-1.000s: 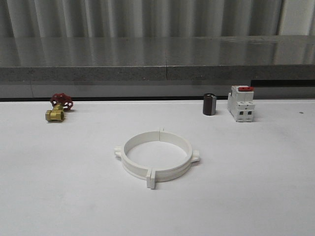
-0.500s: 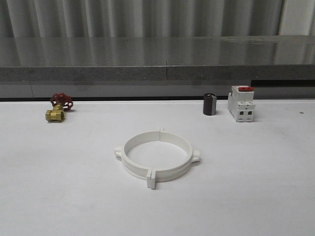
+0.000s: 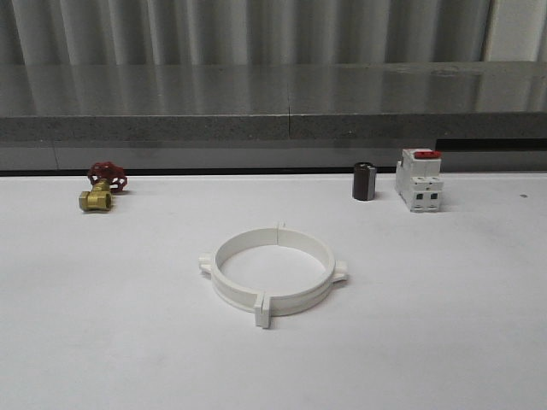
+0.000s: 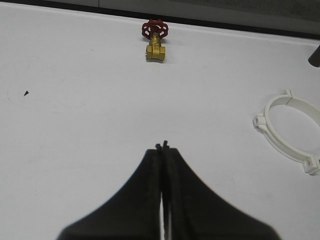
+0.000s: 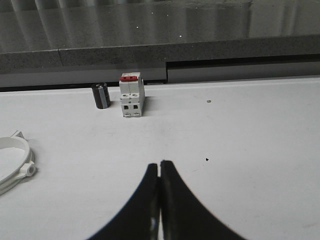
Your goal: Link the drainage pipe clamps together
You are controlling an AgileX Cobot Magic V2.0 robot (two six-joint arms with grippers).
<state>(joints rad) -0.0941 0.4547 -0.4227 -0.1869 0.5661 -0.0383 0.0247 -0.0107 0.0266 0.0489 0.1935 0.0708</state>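
Note:
The two white drainage pipe clamps [image 3: 272, 273] lie flat in the middle of the table, their end flanges meeting so that they form one ring. Part of that ring [image 4: 290, 131] appears in the left wrist view, and a small arc of it [image 5: 15, 167] in the right wrist view. My left gripper [image 4: 162, 146] is shut with nothing between its fingers, above bare table well off to the side of the ring. My right gripper [image 5: 160, 163] is shut too and holds nothing, over bare table on the ring's other side.
A brass valve with a red handwheel [image 3: 102, 188] sits at the back left. At the back right stand a small dark cylinder [image 3: 364, 181] and a white breaker with a red top [image 3: 419, 180]. A grey ledge [image 3: 273, 128] runs behind the table.

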